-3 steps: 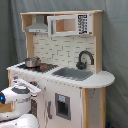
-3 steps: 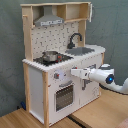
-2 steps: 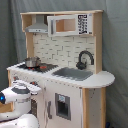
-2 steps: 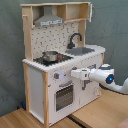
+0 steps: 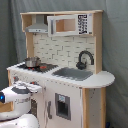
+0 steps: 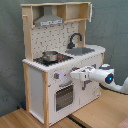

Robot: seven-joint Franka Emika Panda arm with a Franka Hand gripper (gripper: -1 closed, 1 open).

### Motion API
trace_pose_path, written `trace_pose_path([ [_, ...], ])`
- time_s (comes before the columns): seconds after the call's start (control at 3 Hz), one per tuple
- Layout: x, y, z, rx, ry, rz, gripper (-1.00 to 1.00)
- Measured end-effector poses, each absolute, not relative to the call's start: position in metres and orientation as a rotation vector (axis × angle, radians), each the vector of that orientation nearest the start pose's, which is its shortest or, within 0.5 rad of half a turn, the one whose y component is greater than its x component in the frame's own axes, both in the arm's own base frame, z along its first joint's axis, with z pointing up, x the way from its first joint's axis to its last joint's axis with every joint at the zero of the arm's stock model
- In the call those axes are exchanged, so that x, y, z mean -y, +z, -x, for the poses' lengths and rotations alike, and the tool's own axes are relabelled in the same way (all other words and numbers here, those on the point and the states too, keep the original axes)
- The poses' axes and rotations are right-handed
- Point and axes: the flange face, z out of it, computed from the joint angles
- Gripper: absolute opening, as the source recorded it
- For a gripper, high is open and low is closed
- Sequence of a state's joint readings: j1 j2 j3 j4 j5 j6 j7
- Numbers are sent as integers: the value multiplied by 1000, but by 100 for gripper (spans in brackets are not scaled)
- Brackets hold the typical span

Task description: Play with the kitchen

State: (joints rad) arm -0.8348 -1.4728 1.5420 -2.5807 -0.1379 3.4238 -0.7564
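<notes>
The white and light-wood toy kitchen point(image 5: 70, 100) point(image 6: 37, 90) fills both exterior views. On its stove stands a metal pot point(image 5: 32, 62) point(image 6: 50, 56). The black faucet point(image 5: 85, 58) point(image 6: 75, 39) curves over the grey sink point(image 5: 73, 73) point(image 6: 81, 50). The range hood point(image 5: 39, 25) point(image 6: 49, 20) hangs above the stove. My gripper point(image 6: 73, 75) point(image 5: 36, 87) is held level in front of the knob panel point(image 6: 56, 76), just above the oven door point(image 6: 64, 96). I cannot see whether it touches the panel.
A microwave-style cabinet point(image 5: 70, 24) sits on the top shelf. A grey curtain point(image 5: 116, 50) hangs behind the kitchen. The kitchen stands on a wooden tabletop point(image 6: 20, 119). My white arm point(image 6: 107, 77) reaches in from the second exterior view's right.
The gripper has stayed in place by the kitchen's front panel. Nothing on the kitchen has moved.
</notes>
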Motion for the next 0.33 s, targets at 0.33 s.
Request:
trace_pose_path([
  [0.33, -353, 334, -347, -1565, 595, -631, 100],
])
